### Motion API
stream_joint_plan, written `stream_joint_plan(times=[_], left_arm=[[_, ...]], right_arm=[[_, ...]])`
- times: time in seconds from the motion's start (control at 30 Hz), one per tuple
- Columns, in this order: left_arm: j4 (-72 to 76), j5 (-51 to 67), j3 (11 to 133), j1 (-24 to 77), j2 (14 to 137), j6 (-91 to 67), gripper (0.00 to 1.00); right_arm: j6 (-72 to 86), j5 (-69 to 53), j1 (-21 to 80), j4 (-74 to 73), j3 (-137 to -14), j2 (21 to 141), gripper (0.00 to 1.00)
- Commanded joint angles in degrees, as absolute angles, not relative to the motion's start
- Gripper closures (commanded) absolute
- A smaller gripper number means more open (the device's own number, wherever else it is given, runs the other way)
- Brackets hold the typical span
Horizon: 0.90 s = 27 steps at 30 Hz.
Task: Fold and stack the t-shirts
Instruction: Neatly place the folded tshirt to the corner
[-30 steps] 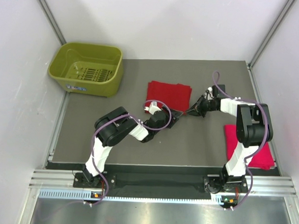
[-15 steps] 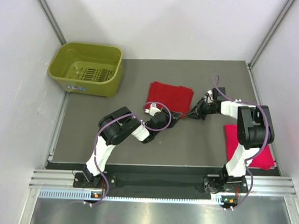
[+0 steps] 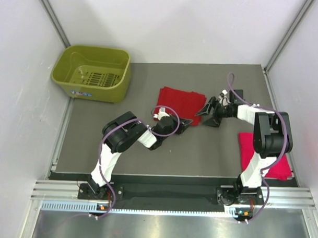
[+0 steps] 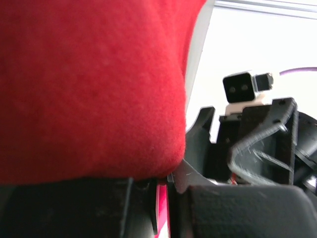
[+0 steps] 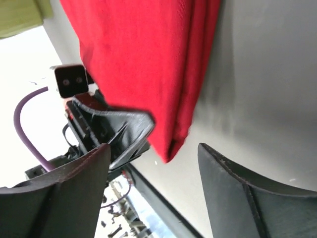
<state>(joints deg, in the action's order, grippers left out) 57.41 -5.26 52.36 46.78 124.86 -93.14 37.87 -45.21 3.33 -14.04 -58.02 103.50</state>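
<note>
The deep red t-shirt (image 3: 179, 100) lies folded at the middle back of the table. My left gripper (image 3: 190, 121) is at its near right corner, jaws shut with a thin strip of red cloth (image 4: 162, 198) pinched between them. The shirt's bulk (image 4: 89, 84) fills the left wrist view. My right gripper (image 3: 209, 112) stands open just right of that corner. The folded corner (image 5: 171, 146) hangs free between its spread fingers (image 5: 233, 198). The pinkish red t-shirt (image 3: 279, 166) lies folded at the near right, partly under the right arm.
An olive-green basket (image 3: 94, 90) stands at the back left corner, empty. The two grippers are close together, nearly tip to tip. Grey table surface (image 3: 215, 147) lies between the two shirts. White walls close in both sides.
My right gripper has opened and let go of the deep red shirt's corner. My left gripper has closed on that corner.
</note>
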Motion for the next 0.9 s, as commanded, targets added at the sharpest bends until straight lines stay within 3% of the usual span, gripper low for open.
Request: stream_joint_plan(times=[0.0,0.33,0.77,0.87], left_arm=[[60.9,-2.1,50.9,46.1,119.7,-94.7,1.00],[60.4,-0.4,49.4,45.4,115.9,-95.9,1.00],[58.6,3.3,47.5,45.3,112.0,-95.5,1.00],[57.4,4.1,47.5,45.4,111.4,-95.0,1.00]], right_arm=[[35.6,-46.7,2.0,-9.4,-60.2,105.4,0.27],[42.3,-46.7,2.5,-0.8,-62.7,112.8,0.30],[49.4,-40.1,2.0,8.7,-66.5,118.0,0.43],[49.0,-39.2,1.6,10.3,-66.7,119.1,0.50]])
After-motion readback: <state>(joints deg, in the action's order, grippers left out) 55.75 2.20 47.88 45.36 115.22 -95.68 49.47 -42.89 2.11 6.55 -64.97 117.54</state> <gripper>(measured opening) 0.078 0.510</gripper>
